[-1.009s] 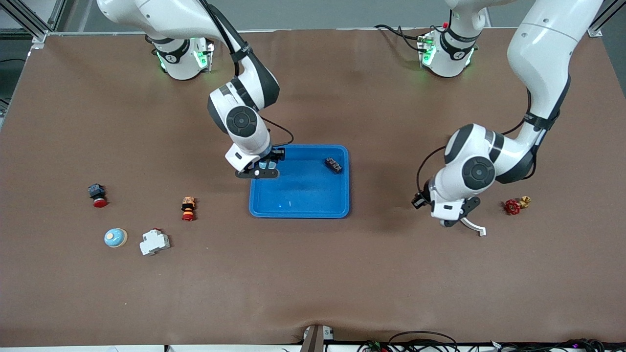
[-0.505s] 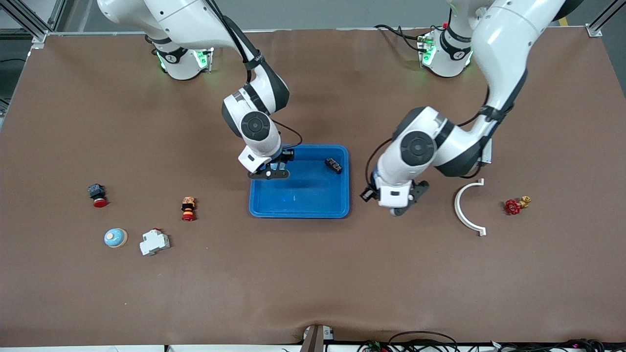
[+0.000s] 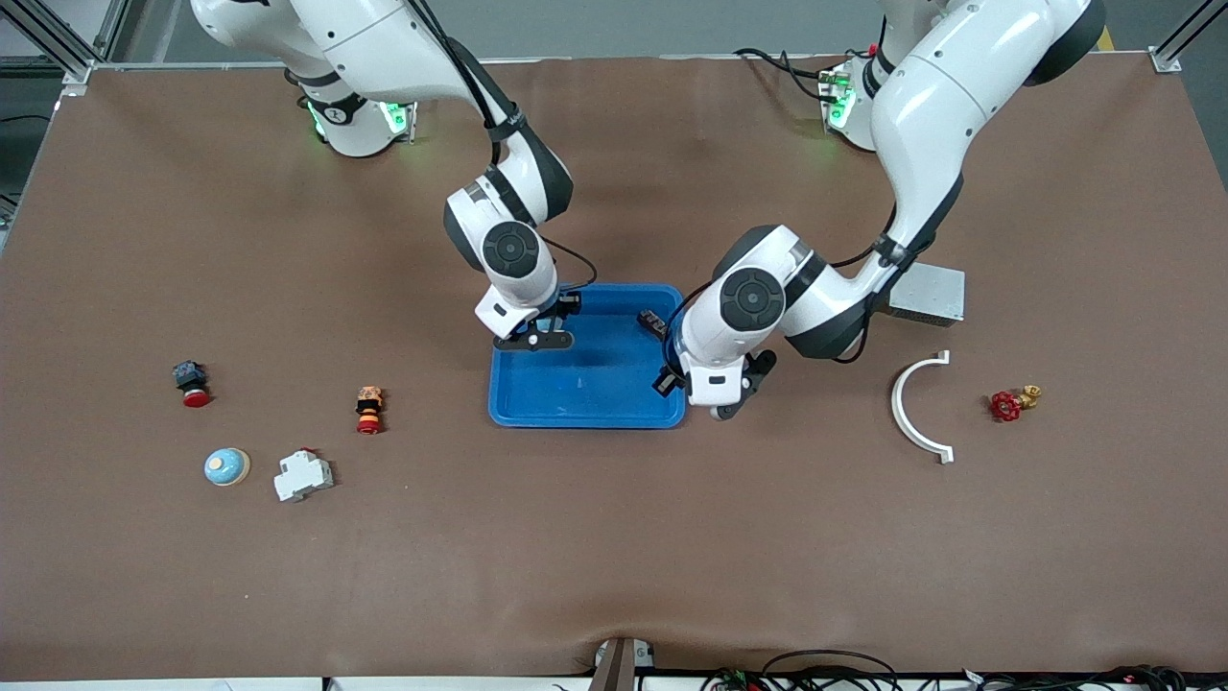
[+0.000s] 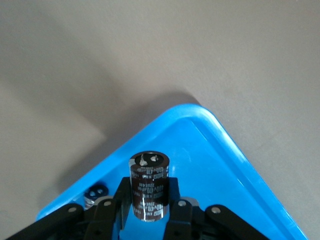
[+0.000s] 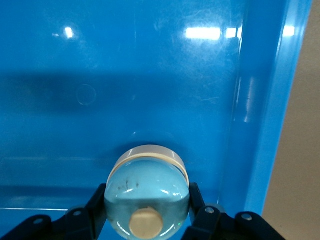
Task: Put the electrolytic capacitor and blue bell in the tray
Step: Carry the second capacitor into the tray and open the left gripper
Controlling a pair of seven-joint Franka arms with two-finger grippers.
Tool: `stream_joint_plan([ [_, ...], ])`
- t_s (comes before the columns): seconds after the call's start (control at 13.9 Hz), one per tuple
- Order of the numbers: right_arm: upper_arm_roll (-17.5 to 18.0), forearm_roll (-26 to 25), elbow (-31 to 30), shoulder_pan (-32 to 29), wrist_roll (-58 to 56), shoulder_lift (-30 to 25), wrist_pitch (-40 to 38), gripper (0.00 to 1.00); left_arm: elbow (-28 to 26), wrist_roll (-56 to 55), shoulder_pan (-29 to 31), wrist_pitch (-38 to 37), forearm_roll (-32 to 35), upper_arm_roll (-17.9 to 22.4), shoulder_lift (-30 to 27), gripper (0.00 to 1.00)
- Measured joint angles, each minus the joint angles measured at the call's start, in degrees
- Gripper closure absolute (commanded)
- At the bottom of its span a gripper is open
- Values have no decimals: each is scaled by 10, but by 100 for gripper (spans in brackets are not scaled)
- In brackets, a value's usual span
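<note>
The bright-blue tray [image 3: 595, 384] lies mid-table. My right gripper [image 3: 537, 338] hangs over its corner toward the right arm's end, shut on the blue bell [image 5: 146, 192], a pale blue dome with a cream button. The right gripper [image 5: 146, 200] holds it just above the tray floor [image 5: 150, 75]. Over the tray's edge toward the left arm's end, my left gripper [image 3: 715, 395] is shut on the electrolytic capacitor [image 4: 148, 185], a dark brown cylinder with a black top. The left gripper [image 4: 148, 200] holds it upright above the tray [image 4: 215, 165].
A small black part [image 3: 654, 324] lies in the tray. Toward the right arm's end sit another pale blue bell [image 3: 227, 467], a white breaker [image 3: 303, 475], an orange button [image 3: 368, 409] and a red push button [image 3: 192, 384]. Toward the left arm's end: a white curved piece [image 3: 909, 431], a red valve [image 3: 1007, 404], a grey box [image 3: 926, 293].
The left arm has swung from beside the white curved piece over to the tray's edge with the capacitor. The right gripper has drifted slightly further over the tray with the bell.
</note>
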Motion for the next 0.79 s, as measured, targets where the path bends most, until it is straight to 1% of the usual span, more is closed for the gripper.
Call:
stream_joint_plan([
  [0.07,0,0,0,0,0,0,0,47,2,-15,-7,8,0,3,6,100],
  [0.14,0,0,0,0,0,1,0,27,7,-31,-18,12,0,9,11,93],
  [0.22,0,0,0,0,0,1,0,9,12,-46,-32,13,0,17,17,90],
  [0.29,0,0,0,0,0,1,0,0,15,-57,-45,13,0,25,21,57],
  [0.36,0,0,0,0,0,1,0,0,17,-65,-57,14,0,33,25,1],
  [0.65,0,0,2,0,0,1,-6,0,26,-67,-68,16,0,45,33,0],
  [0.79,-1,0,16,1,0,-4,-43,0,48,-67,-65,17,1,49,32,0],
])
